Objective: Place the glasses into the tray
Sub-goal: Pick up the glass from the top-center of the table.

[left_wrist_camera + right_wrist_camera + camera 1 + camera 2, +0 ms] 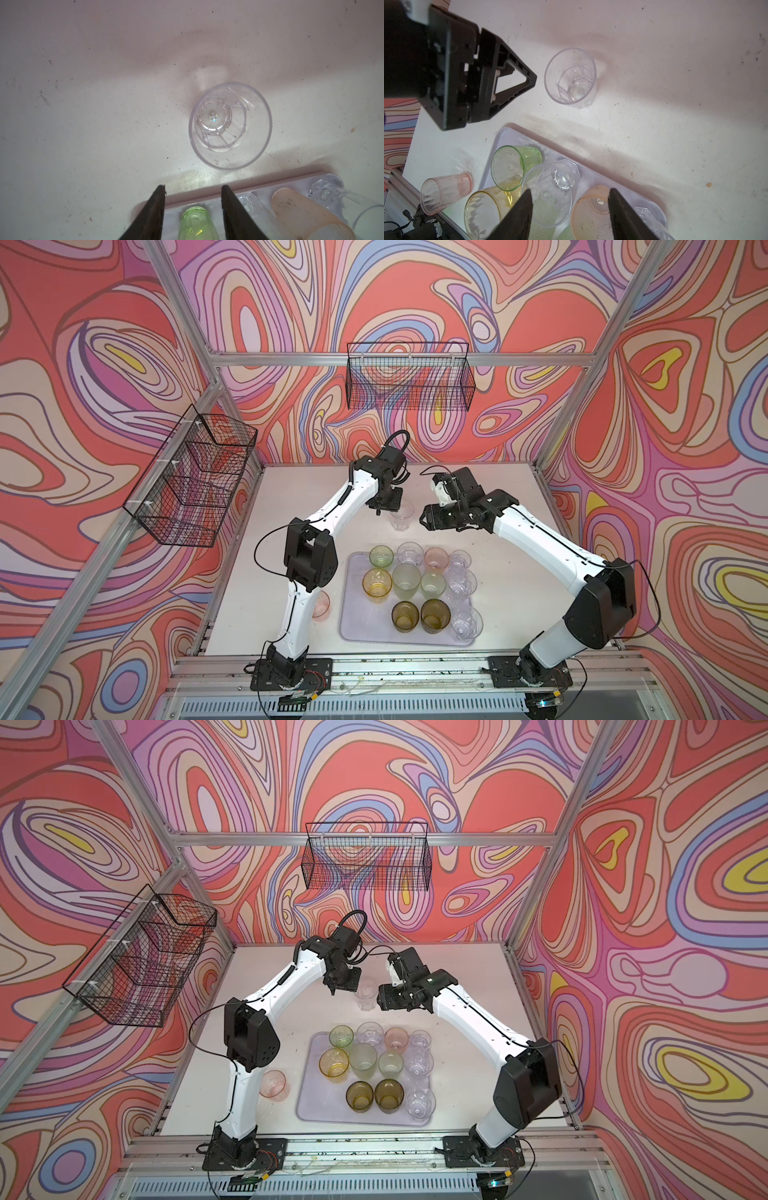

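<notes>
Eleven glasses, as near as can be counted, stand upright in the tray in both top views. They are packed toward its far edge and the side nearest the right arm. A clear glass stands mouth up on the tabletop just beyond the tray's far edge. A pink glass stands on the tabletop beside the tray's long side nearest the left arm, partly hidden by that arm. The left hand and the right hand hang beyond the tray's far edge, one on either side of the clear glass. Whether either touches it cannot be told from above.

In the left wrist view the left hand has its fingers parted to a middling gap with nothing between them. The clear glass stands apart from them, outside the tray's rim. A green glass stands just inside that rim.

In the right wrist view the right hand has its fingers spread wide and grips nothing. The clear glass stands beyond the tray's rim, well apart from those fingers. The tip of the left hand is just beside the glass, with a small gap between them. The pink glass stands outside the tray, near its corner.
</notes>
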{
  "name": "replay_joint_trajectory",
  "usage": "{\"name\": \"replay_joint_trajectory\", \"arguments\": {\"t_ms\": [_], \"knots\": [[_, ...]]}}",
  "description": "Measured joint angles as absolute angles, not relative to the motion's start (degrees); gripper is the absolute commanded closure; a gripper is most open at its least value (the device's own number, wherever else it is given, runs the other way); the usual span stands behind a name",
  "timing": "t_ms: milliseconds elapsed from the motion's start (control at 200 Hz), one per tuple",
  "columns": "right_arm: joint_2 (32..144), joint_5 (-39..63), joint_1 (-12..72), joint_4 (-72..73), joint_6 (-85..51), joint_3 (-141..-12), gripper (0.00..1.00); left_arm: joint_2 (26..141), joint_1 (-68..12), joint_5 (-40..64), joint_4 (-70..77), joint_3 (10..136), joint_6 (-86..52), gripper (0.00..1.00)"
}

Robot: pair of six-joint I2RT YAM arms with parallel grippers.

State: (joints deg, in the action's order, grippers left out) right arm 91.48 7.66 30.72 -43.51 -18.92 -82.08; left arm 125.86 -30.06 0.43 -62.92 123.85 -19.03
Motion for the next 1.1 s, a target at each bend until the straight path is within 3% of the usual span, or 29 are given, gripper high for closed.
{"name": "replay_joint_trajectory", "arguments": {"t_ms": [571, 1102], "knots": [[91.48, 7.42, 30.72, -43.48, -18.72, -81.41, 0.40, 132.60, -28.49, 1.15, -60.80, 126.72, -19.53, 0.61], [91.48, 7.31, 30.72, -43.48, -18.70, -81.38, 0.40, 135.41, -28.38, 1.72, -60.40, 128.79, -20.25, 0.80]]}}
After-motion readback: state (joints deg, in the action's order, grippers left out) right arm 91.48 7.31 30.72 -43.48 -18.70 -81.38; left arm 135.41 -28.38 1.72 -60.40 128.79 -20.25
